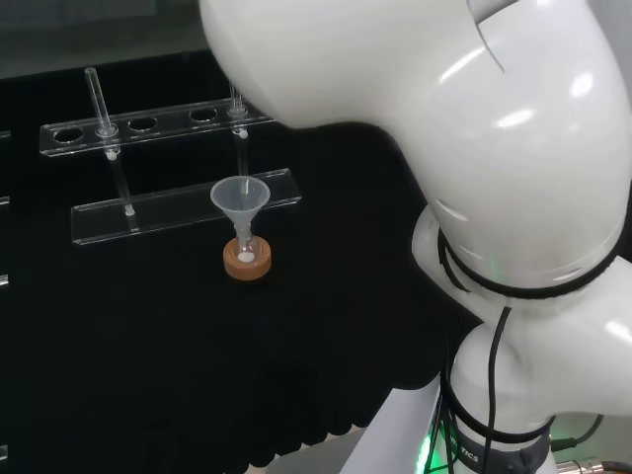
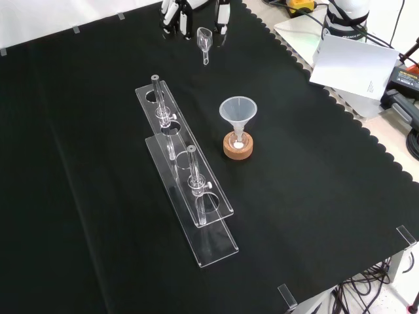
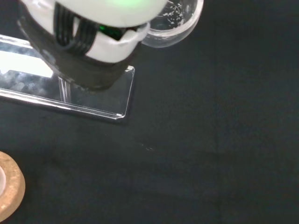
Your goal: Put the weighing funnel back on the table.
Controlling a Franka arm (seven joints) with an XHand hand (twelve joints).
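Observation:
The weighing funnel (image 2: 203,40), a small clear scoop with a short stem, is at the far edge of the black cloth in the front view, its stem pointing toward the camera. The black and white hand (image 2: 186,13) is directly above and around it, coming in from the view's top. The piece is held by the hand, above the cloth. In the wrist view the scoop (image 3: 175,23), with white specks inside, sits right beside the hand (image 3: 93,46).
The big funnel (image 2: 237,112) stands in a small flask on a cork ring (image 2: 237,147) mid-cloth. A clear acrylic tube rack (image 2: 190,190) with two tubes stands to its left in the front view. Its end (image 3: 117,100) lies close to the hand. White arm links (image 1: 474,148) block the head view's right.

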